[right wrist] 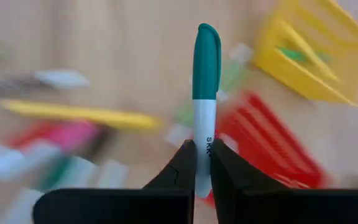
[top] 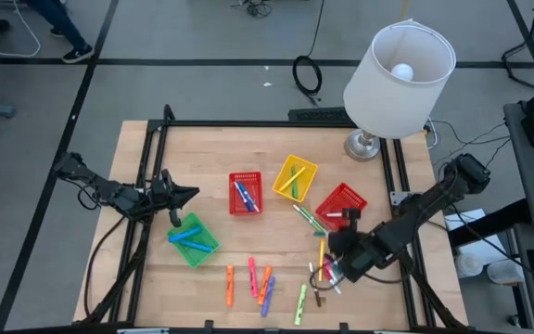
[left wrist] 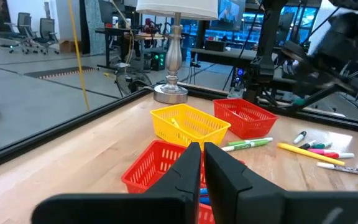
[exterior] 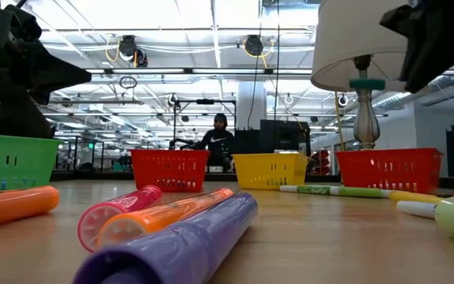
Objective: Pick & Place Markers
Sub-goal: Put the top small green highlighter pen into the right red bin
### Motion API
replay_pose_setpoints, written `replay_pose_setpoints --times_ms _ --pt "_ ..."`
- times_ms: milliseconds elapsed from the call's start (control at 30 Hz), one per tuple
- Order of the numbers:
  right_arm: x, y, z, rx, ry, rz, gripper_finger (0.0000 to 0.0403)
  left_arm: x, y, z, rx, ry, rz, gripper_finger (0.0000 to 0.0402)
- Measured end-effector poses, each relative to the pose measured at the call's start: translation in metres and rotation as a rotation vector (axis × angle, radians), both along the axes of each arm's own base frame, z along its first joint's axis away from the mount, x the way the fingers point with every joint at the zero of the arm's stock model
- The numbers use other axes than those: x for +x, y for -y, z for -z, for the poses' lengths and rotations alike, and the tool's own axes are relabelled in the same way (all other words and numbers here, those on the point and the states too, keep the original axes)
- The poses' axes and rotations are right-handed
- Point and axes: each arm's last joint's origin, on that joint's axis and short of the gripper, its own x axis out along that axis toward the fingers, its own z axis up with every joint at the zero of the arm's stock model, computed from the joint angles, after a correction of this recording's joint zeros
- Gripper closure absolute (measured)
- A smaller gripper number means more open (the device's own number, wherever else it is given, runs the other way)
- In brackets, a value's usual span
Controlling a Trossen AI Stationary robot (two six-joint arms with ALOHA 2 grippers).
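Note:
My right gripper (right wrist: 202, 146) is shut on a white-barrelled marker with a teal cap (right wrist: 206, 59). It hangs above the near right of the table (top: 334, 267), over a cluster of loose markers (top: 323, 271). More markers, orange, pink and purple (top: 260, 283), lie on the wood near the front edge. My left gripper (left wrist: 202, 155) is shut and empty. It is level at the table's left (top: 189, 194), beside the green basket (top: 193, 241), which holds blue markers. My right gripper pinches the marker's white barrel (right wrist: 204, 134) between its two fingers. The marker lies crosswise to the fingers, and its teal cap end sticks out to one side. The fingers slant down toward the table. The marker is lifted clear of the wood.
A red basket (top: 245, 193), a yellow basket (top: 295, 178) and a second red basket (top: 341, 206) stand in a row across the middle. A green marker (top: 309, 220) lies between them. A lamp (top: 399, 70) stands at the far right corner.

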Motion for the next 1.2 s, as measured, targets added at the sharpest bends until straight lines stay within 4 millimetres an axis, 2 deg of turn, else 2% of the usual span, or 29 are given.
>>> replay_pose_setpoints --times_ms 200,400,667,967,1200 --pt "-0.009 0.041 -0.001 -0.165 -0.283 0.093 0.0389 0.000 0.000 0.000 0.011 -0.004 0.000 0.0376" --pt "-0.006 0.065 0.009 -0.088 -0.468 0.069 0.0389 0.000 0.000 0.000 0.011 -0.004 0.000 0.0376" --pt "0.003 0.078 0.011 -0.041 -0.489 -0.007 0.0389 0.000 0.000 0.000 0.008 -0.002 0.000 0.0376" --pt "0.015 0.087 0.012 -0.026 -0.438 -0.076 0.0377 0.000 0.000 0.000 0.012 -0.004 0.000 0.0376" --pt "0.015 0.091 0.013 0.005 -0.478 -0.118 0.0367 0.000 0.000 0.000 0.007 -0.002 0.000 0.0376"
